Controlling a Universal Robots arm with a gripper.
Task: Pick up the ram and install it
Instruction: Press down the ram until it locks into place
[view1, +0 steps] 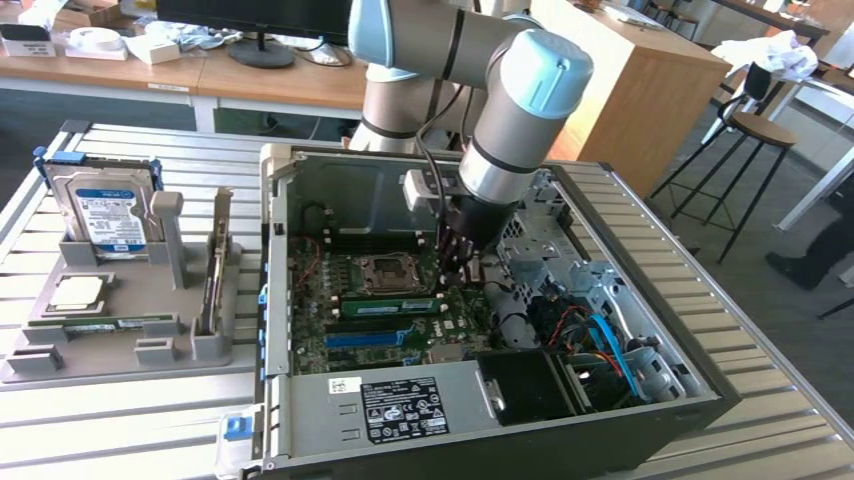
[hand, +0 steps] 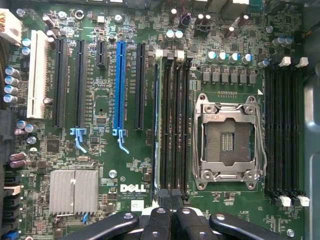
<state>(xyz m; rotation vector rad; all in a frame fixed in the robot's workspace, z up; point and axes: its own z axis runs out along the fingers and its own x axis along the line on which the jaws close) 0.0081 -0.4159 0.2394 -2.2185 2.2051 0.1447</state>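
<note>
Your gripper (view1: 458, 268), fingers (hand: 159, 226) closed together, holding nothing visible, sits low inside computer case (view1: 694, 395) over memory slots beside empty processor socket (hand: 229, 141). Ram (view1: 388, 305) already stands in slot beside that socket, probably pressed home. Cables (view1: 594, 335) crowd case at right front.

Pretty standard UR look here: the arm (view1: 501, 110) is fat silver-grey tubing with pale blue caps on the joints and a dark ring where the segments meet. A thin black cable runs down alongside the last segment toward the tool. The gripper (view1: 461, 262) is all black, long and narrow. From the wrist view its jaws are glossy black linkage bars, each with a round silver screw head at the pivot.
</note>
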